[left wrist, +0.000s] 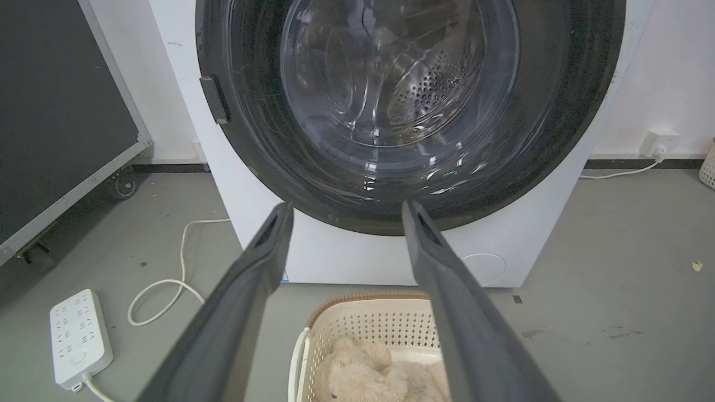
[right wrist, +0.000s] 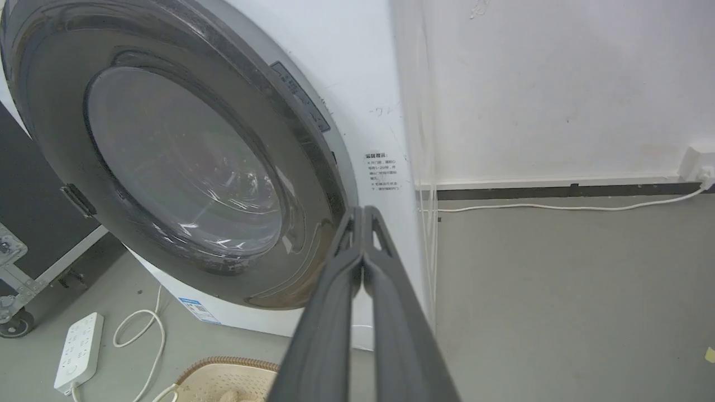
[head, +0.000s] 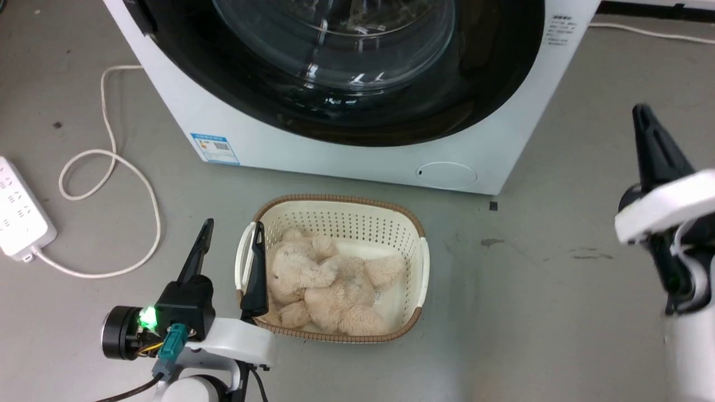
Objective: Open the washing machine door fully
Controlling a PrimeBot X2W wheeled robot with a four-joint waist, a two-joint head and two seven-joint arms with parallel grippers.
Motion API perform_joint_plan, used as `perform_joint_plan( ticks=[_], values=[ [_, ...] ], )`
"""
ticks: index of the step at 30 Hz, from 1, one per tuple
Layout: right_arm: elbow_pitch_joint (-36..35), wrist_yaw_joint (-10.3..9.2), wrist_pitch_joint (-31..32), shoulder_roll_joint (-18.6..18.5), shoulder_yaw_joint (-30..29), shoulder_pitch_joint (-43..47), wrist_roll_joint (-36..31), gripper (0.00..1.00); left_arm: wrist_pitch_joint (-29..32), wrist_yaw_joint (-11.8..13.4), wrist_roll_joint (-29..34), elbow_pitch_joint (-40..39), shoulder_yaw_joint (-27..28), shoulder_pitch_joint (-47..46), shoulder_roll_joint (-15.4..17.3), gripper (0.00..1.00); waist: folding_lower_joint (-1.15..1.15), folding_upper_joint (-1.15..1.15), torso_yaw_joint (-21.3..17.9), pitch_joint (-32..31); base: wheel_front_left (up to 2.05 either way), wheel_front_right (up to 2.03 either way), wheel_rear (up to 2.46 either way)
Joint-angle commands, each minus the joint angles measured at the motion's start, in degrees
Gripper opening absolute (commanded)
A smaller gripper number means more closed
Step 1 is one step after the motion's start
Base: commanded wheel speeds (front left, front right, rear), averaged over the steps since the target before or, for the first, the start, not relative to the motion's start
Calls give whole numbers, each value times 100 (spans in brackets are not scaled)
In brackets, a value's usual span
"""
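The white washing machine (head: 346,156) fills the top of the head view. Its door (head: 491,72), a glossy black disc with a bulging glass window, stands slightly ajar at its right edge. In the left wrist view the door (left wrist: 558,111) faces me straight on, with a dark hinge (left wrist: 215,99) on its left rim. My left gripper (head: 233,225) is open and empty, low over the basket's left rim and well short of the door; its fingers (left wrist: 262,251) frame the door's bottom edge. My right gripper (head: 641,111) is shut and empty, off the washer's right side. Its fingertips (right wrist: 363,211) point at the door's (right wrist: 184,167) lower right rim.
A cream basket (head: 416,234) holding a beige plush toy (head: 329,285) stands on the floor before the washer. A white power strip (head: 17,212) and looped cable (head: 111,162) lie at left. A black panel on casters (left wrist: 56,111) stands left of the washer. A wall (right wrist: 558,84) rises on the right.
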Motion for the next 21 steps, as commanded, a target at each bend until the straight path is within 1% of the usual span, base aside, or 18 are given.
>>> perform_joint_plan(
  ticks=[1,8,13,21],
  values=[
    [90,-2,60,-17,-52,-239,132,0,-63,40,-50,-36,-35,-89,4,100,-1,0,35,50,0,0,0],
    [684,-2,573,-3,-290,-1016,700,0,-147,73,-55,-80,-101,-173,4,100,-1,0,143,258,0,0,0],
    [1144,-2,890,51,-622,-1642,1092,0,-207,99,-69,-112,-168,-261,4,100,-1,0,226,423,0,0,0],
    [1924,-3,1430,100,-1091,-2572,1522,0,-302,149,-90,-149,-269,-351,4,100,-1,0,369,661,0,0,0]
  ],
)
